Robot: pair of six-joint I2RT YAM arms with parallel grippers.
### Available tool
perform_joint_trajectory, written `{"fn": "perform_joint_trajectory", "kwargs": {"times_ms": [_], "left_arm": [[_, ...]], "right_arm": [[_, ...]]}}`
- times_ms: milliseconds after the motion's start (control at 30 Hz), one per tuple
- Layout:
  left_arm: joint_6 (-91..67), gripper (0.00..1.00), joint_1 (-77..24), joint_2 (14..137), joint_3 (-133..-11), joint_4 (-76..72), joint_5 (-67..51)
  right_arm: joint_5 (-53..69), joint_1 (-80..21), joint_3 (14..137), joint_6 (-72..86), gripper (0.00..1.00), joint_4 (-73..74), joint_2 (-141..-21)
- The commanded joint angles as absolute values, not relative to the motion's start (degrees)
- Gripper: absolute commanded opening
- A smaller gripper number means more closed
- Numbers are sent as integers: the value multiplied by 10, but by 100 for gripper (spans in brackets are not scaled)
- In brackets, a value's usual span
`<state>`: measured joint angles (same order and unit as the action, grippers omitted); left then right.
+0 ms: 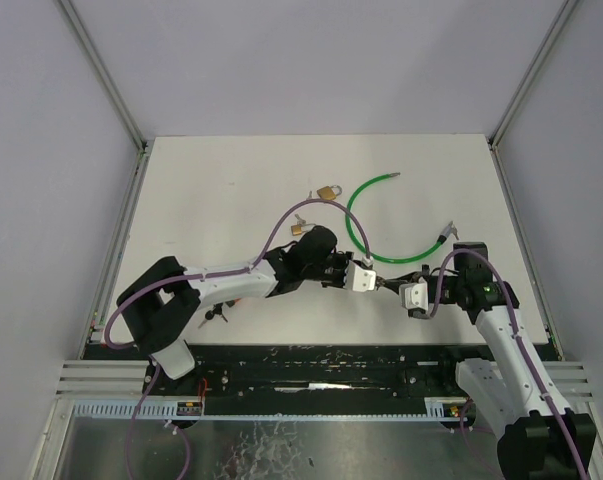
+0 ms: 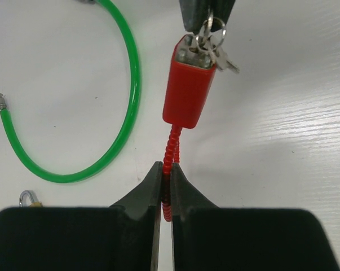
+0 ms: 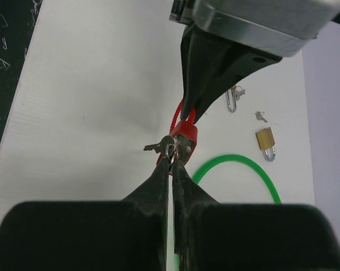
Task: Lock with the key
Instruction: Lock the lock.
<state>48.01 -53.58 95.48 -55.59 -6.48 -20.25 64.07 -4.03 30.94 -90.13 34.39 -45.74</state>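
Only wrist views show left jaws clamping the red cable (image 2: 169, 155), right jaws pinching the keys (image 3: 168, 150).

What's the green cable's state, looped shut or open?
Open: the green cable lies in an arc on the table, its two ends well apart.

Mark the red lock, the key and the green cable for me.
red lock (image 2: 189, 93), left wrist view, middle of its body.
key (image 3: 153, 148), right wrist view, blade sticking out left.
green cable (image 2: 136, 84), left wrist view, right side of arc.
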Motion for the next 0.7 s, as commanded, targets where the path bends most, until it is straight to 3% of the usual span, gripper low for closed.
{"fn": "perform_joint_trajectory", "kwargs": {"times_ms": [0,267,667], "left_arm": [[475,0,-522,963,-592,-85,-202],[509,0,-523,997,-636,-7,-208],[523,0,-534,951,-561,-102,-163]], "right_arm": [[625,-46,335,-1018,0,427,-444],[613,-45,346,-1052,0,459,-438],[625,-40,360,-963,0,455,-430]]}}
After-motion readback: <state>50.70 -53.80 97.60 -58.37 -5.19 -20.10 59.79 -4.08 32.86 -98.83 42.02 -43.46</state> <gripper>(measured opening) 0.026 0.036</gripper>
